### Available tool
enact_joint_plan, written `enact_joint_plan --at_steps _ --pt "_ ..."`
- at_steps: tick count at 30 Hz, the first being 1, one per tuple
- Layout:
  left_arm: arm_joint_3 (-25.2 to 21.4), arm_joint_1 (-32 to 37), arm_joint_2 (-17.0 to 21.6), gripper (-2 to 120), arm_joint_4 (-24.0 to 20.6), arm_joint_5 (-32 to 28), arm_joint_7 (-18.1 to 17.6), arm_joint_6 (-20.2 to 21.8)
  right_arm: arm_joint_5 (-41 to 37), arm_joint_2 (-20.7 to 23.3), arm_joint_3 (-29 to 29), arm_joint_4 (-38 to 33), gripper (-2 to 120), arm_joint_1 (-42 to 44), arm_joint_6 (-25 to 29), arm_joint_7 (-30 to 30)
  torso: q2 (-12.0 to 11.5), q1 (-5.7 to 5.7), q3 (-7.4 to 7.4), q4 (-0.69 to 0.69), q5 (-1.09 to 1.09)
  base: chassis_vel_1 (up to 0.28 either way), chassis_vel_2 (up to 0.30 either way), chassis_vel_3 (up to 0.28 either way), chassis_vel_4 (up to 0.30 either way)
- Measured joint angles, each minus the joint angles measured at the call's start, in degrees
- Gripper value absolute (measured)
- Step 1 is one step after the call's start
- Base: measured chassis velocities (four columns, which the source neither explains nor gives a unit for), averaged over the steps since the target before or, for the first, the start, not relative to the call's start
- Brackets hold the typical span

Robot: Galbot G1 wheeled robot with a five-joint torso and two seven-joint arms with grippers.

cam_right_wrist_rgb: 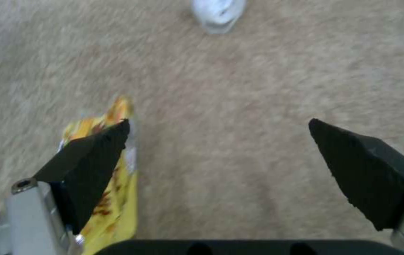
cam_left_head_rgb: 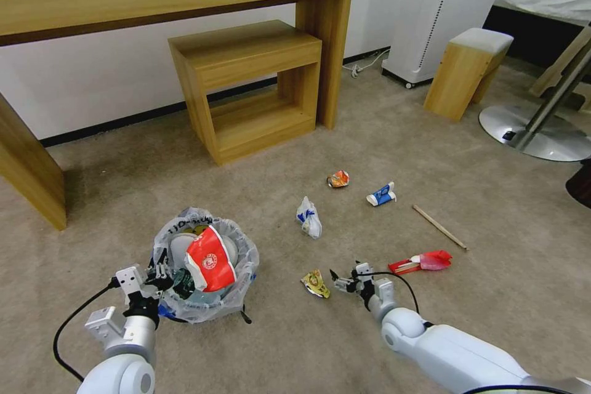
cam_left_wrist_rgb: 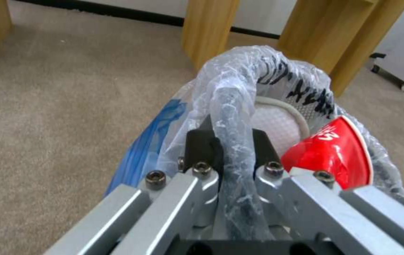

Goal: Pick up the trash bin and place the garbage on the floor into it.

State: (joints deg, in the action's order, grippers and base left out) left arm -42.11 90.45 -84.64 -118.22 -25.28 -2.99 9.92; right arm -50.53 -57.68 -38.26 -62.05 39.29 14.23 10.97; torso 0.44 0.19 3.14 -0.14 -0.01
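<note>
The left gripper (cam_left_wrist_rgb: 230, 141) is clamped on the bag-wrapped rim of the trash bin (cam_left_head_rgb: 206, 274), which holds a red cup (cam_left_head_rgb: 210, 258). The right gripper (cam_right_wrist_rgb: 218, 156), fingers spread wide, hovers over the carpet (cam_left_head_rgb: 381, 141) just beside a yellow wrapper (cam_left_head_rgb: 316, 283).

bin bag (cam_left_wrist_rgb: 277, 81): black letters, unreadable | red cup (cam_left_wrist_rgb: 334, 156): white print, unreadable

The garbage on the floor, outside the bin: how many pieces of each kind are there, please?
Snack wrappers: 2, yellow, orange
Blue-white carton: 1
White-blue plastic bag: 1
Wooden stick: 1
Red packet: 1
Total: 6
</note>
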Motion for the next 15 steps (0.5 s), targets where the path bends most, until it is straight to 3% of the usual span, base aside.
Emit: enact_joint_plan --at_steps 15 --pt "-0.2 -0.5 0.0 3 0.6 -0.3 -0.1 -0.7 5.3 -5.0 -4.3 5.3 80 -0.4 1.6 -0.2 0.0 0.0 0.0 -0.01 0.0 0.0 0.0 0.0 0.0"
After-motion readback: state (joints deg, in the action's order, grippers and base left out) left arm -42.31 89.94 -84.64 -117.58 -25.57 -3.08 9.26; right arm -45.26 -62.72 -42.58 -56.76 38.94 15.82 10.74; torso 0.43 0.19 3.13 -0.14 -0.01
